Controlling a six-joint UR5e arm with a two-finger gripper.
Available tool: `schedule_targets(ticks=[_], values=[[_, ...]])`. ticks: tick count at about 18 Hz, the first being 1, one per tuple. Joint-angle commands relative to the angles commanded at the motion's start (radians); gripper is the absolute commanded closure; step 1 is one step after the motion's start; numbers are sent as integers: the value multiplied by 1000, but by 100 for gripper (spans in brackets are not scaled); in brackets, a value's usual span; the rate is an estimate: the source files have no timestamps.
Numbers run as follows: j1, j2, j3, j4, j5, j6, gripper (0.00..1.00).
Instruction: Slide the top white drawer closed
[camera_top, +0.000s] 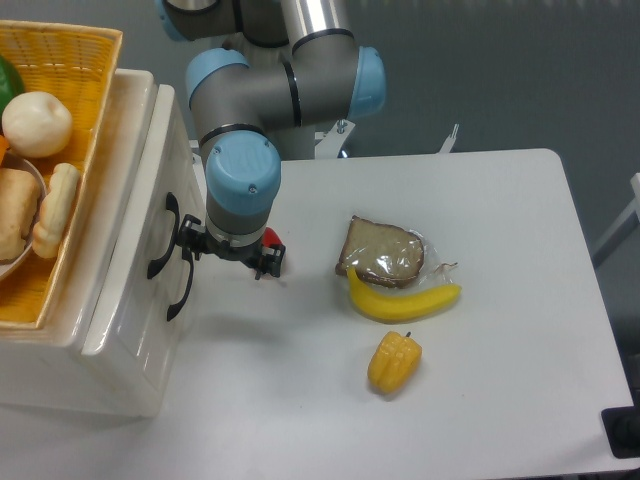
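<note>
as the arm leans in from above, its fingers (228, 252) sit just to the right of the top white drawer (165, 190), whose front panel now looks flush, or very nearly flush, with the cabinet (120, 300) at the left edge of the desk (500, 330). the drawer's long axis runs up and down the frame, along the cabinet's face, and its travel runs leftward, so any last push would go straight left from where the wrist hangs. the fingers lie under the blue wrist joint and i cannot tell whether they are parted or closed; they appear to grip nothing, with a small red part showing beside them. the upper black handle (160, 235) lies just beside the tool, and the lower black handle (180, 285) sits a little below it. i judge the task close to done. on top of the cabinet a wicker basket (75, 60) holds bread and other foods. well apart to the right lie a bagged slice of bread (385, 250), a banana (403, 297) touching it, and a yellow pepper (394, 362). behind the desk the room is plain grey.
</note>
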Motion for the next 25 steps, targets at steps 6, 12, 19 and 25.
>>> schedule_targets(ticks=[6,12,19,25], values=[[78,-6,55,-2,57,0,0],[179,3,89,0,93,311,0],[278,55,78,-5,168,550,0],[347,123,51,-20,192,692,0]])
